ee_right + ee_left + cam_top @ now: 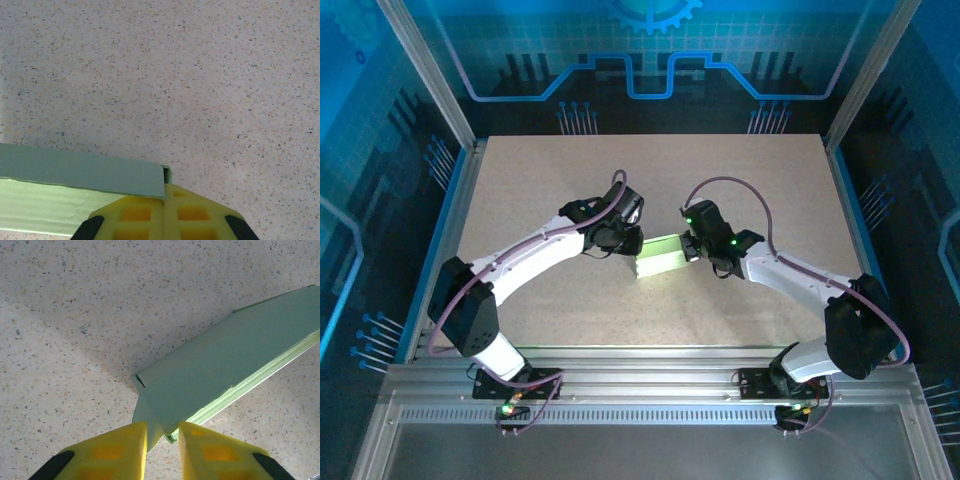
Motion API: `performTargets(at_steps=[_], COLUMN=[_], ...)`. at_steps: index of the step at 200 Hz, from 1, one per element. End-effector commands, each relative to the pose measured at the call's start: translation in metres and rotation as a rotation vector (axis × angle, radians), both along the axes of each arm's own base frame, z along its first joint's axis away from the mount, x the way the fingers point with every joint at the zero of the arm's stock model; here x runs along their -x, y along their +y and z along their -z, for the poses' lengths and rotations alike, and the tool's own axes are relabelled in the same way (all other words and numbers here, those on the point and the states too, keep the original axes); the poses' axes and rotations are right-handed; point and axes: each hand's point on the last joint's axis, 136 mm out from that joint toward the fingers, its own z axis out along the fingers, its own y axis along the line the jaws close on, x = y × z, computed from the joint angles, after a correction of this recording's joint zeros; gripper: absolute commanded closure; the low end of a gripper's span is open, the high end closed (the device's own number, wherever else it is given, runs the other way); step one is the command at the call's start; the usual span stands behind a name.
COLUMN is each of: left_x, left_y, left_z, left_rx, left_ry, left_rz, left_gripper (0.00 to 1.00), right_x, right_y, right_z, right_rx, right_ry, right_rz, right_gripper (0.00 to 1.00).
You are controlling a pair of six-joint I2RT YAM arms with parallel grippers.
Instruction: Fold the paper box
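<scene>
The paper box (662, 255) sits near the middle of the counter (650, 170), stretched between my two arms as a pale green flat box with its long side running left to right. From above it looks tipped up on one long edge rather than lying flat.

My left fingers (628, 247) are at its left end. In my left wrist view the yellow left fingers (120, 450) stand narrow, with the near corner of the paper box (225, 355) in the gap; the card reaches both inner faces. The rest of the box runs up and away to the right, its darker broad face towards me and a lighter edge along its lower side.

My right fingers (694, 248) are at the box's right end. In my right wrist view the right fingers (135, 215) are pressed together with no gap, and the end corner of the paper box (75, 172) meets their tips, a thin end flap running down into the seam. The box extends off to the left from there.
</scene>
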Motion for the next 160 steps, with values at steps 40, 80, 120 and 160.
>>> performTargets(at_steps=[40, 80, 120, 160], left_x=[0.014, 0.019, 0.019, 0.014], left_y=[-0.003, 0.000, 0.002, -0.003], left_z=[-0.006, -0.004, 0.005, 0.004], left_rx=[0.023, -0.012, -0.046, -0.023], left_ry=[0.031, 0.036, 0.077, 0.079], left_rz=[0.056, 0.107, 0.097, 0.066], left_gripper=[0.55, 0.62, 0.64, 0.74], right_x=[0.012, 0.012, 0.013, 0.013], right_y=[-0.003, -0.002, -0.002, -0.002], right_z=[0.006, 0.007, 0.006, 0.005], right_rx=[0.027, 0.027, 0.022, 0.017], right_ry=[0.040, 0.042, 0.042, 0.041], right_rz=[-0.006, -0.010, -0.009, -0.008], right_gripper=[1.00, 1.00, 1.00, 1.00])
